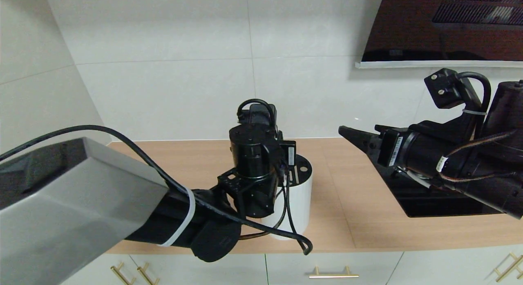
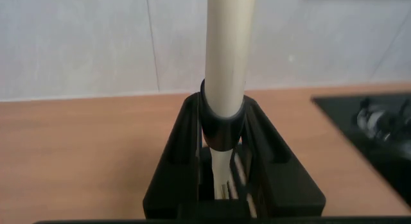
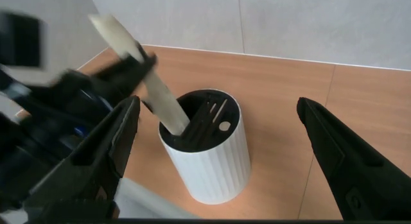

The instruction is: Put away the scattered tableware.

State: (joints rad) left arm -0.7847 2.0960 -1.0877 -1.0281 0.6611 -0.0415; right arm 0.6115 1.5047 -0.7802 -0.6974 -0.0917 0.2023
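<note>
My left gripper is clamped on a cream handle, whose lower end is in the white holder on the counter. My right gripper hovers near, jaws apart.

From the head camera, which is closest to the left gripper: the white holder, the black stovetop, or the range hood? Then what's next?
1. White holder, right under the left gripper.
2. Black stovetop, off to its right.
3. Range hood, high up on the right.
</note>
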